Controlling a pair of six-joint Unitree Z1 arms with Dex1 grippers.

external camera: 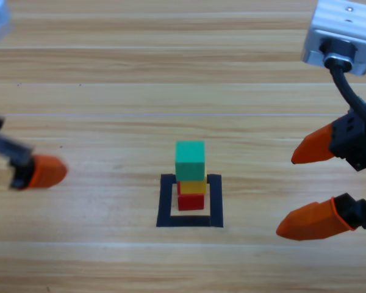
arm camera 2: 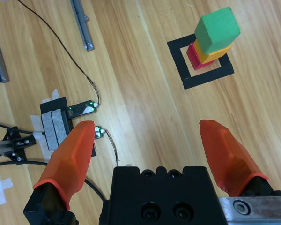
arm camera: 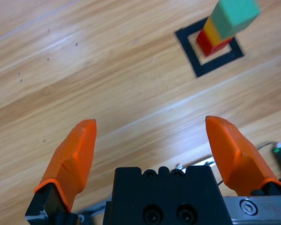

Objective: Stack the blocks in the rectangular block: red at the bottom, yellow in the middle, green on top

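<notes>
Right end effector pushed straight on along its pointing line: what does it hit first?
Probably bare table. The right end effector is open, and the stack, green on top, sits off to one side of that line; depth unclear.

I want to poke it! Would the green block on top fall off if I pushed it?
Probably yes: the green block just rests on the yellow block, nothing holding it. It looks stiff with flat faces, so it would likely slide or topple, not roll.

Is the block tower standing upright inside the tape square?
Upright and inside: green cube on yellow on red, within the tape square.
</notes>
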